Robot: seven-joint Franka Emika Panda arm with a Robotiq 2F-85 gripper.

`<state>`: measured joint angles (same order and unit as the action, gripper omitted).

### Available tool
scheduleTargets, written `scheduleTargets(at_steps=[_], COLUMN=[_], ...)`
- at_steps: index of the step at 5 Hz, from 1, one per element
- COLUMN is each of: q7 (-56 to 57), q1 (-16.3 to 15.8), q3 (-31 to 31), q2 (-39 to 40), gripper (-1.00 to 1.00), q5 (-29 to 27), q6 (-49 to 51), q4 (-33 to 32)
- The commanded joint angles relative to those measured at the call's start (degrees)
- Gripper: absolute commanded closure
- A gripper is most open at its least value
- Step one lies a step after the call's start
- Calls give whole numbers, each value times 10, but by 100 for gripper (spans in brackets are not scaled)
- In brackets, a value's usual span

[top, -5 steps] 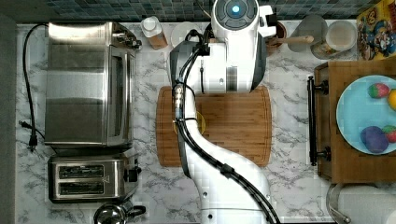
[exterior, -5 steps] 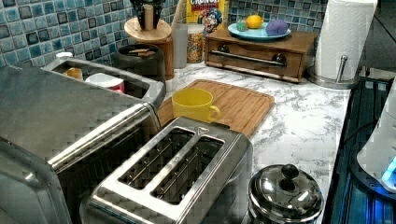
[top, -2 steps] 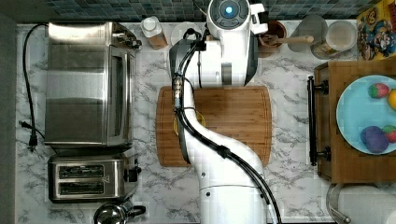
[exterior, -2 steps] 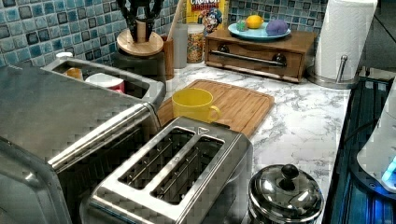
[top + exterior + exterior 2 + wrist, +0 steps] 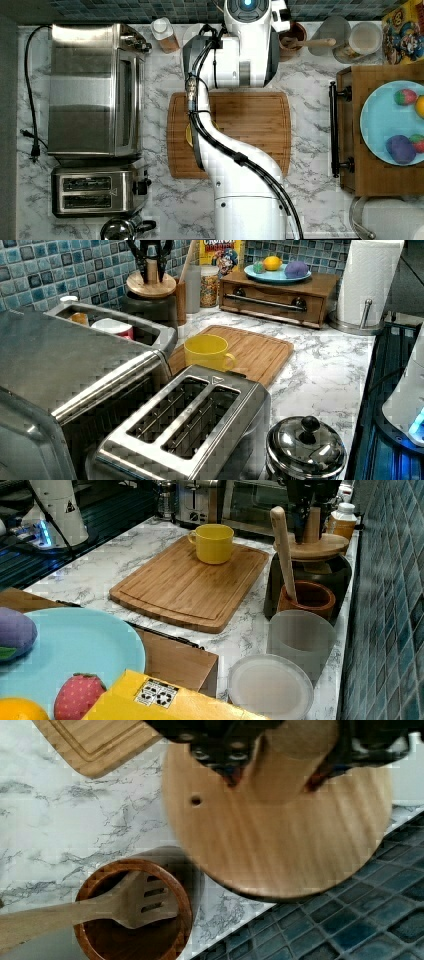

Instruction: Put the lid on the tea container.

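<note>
My gripper (image 5: 150, 260) is opening around the knob of the round wooden lid (image 5: 151, 286). The lid is slightly tilted at the top of the black tea container (image 5: 150, 310) at the back of the counter, by the tiled wall. In the right view the lid (image 5: 311, 546) sits at the rim of the container (image 5: 320, 580); I cannot tell whether they touch. From the wrist camera the gripper (image 5: 287, 765) is letting go of the knob and the lid (image 5: 280, 845) hides the container's inside. The arm (image 5: 248, 45) covers both in the top view.
A brown cup with a wooden spoon (image 5: 306, 597) stands right beside the container. A yellow mug (image 5: 207, 352) sits on the cutting board (image 5: 190, 582). The toaster oven (image 5: 92, 90) and toaster (image 5: 95, 192) line the top view's left; a wooden box with a fruit plate (image 5: 390, 125) is on the top view's right.
The arm has reached farther toward the tiled wall, and the lid has come down to the level of the container's rim. Since 0.4 s ago it has hardly moved.
</note>
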<state>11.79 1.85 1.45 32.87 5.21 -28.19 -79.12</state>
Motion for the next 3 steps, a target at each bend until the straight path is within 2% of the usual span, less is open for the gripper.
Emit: scheduleTargets(at_steps=[1,2,3], q7=[-26,-29,-33], q1=[-16,-16,-15], q3=[-8,-7,-4], q2=[6,-2,-30], gripper=[-100,-100,-100], q5=[-6,-5,-2], q6=[9,9,-7], q4=[115,102,56])
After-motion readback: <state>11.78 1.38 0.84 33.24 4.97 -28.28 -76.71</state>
